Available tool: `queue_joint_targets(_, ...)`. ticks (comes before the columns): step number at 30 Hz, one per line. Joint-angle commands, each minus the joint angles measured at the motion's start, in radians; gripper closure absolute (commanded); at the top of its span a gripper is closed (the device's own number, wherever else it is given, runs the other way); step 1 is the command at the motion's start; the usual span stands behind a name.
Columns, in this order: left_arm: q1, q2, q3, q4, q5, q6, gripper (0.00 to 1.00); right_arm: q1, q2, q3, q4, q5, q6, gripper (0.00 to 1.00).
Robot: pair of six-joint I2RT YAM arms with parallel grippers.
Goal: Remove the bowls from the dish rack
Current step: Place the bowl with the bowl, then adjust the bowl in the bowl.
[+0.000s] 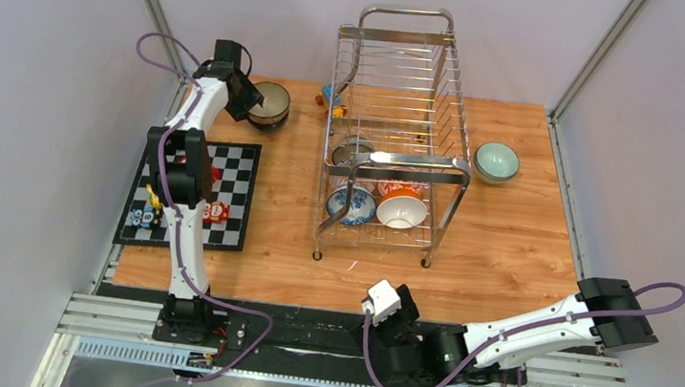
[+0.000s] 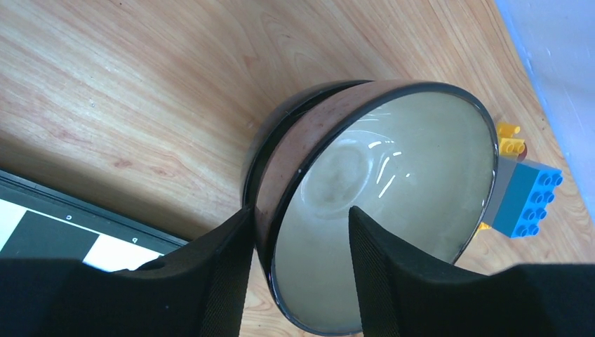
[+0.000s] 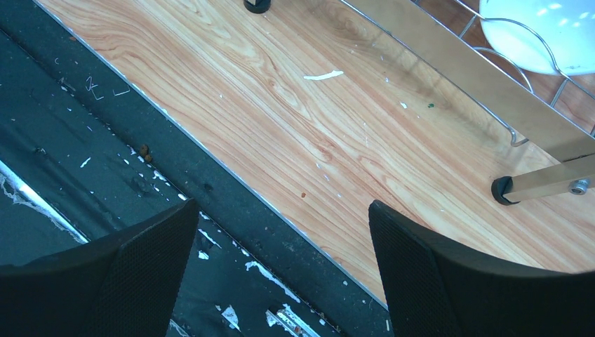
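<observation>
The chrome dish rack point(image 1: 405, 94) stands mid-table. Its lower tier holds a blue-white patterned bowl point(image 1: 352, 204), an orange-white bowl point(image 1: 402, 206) and a dark bowl point(image 1: 353, 149) behind them. A mint green bowl point(image 1: 497, 162) sits on the table right of the rack. My left gripper point(image 1: 250, 102) is at the far left over a brown bowl point(image 2: 393, 189) with a pale inside, which rests in a dark bowl point(image 2: 256, 158). Its jaws point(image 2: 300, 214) straddle the rim: one finger touches the outer wall, the other stands off inside. My right gripper point(image 3: 284, 210) is open and empty above the table's near edge.
A black-and-white chequered board point(image 1: 237, 202) with small toys lies at the left. Blue and yellow toy blocks point(image 2: 530, 196) lie just beyond the brown bowl, between it and the rack. A rack foot point(image 3: 501, 189) and a white bowl interior point(image 3: 540, 31) show in the right wrist view.
</observation>
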Motion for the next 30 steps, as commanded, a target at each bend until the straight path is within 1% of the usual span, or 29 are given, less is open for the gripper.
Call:
queue_joint_targets(1, -0.008, -0.072, 0.03, 0.014, 0.019, 0.021, 0.46, -0.008, -0.008, -0.011, -0.021, 0.021, 0.017, 0.06)
queue_joint_targets(6, -0.008, -0.09, 0.033, -0.011, -0.012, 0.052, 0.43, -0.009, -0.007, -0.01, -0.021, 0.017, 0.015, 0.06)
queue_joint_targets(18, -0.008, -0.118, 0.039, -0.047, -0.082, 0.118, 0.43, -0.009, -0.006, -0.01, -0.02, 0.014, 0.018, 0.06)
queue_joint_targets(25, -0.008, -0.115, 0.053, -0.093, -0.162, 0.191, 0.45, -0.009, -0.004, -0.009, -0.018, 0.013, 0.016, 0.06)
queue_joint_targets(30, -0.009, -0.094, 0.053, -0.096, -0.149, 0.2, 0.53, -0.009, -0.001, -0.008, -0.017, 0.012, 0.014, 0.06)
